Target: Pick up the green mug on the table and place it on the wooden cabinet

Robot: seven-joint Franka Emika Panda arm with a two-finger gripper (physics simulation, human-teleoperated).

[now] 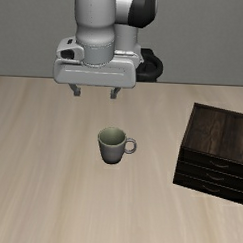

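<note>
A pale green mug (113, 145) stands upright on the wooden table (41, 180), its handle pointing toward the exterior view's right. My gripper (96, 91) hangs above and behind the mug, a little toward the exterior view's left, well apart from it. Its two short dark fingers (77, 91) stand wide apart with nothing between them, so it is open. A dark wooden cabinet (217, 150) with drawer fronts sits at the exterior view's right edge of the table.
The robot's black base (148, 65) stands behind the gripper at the far edge of the table. Bare tabletop stretches across the exterior view's left and front. A grey wall closes the back.
</note>
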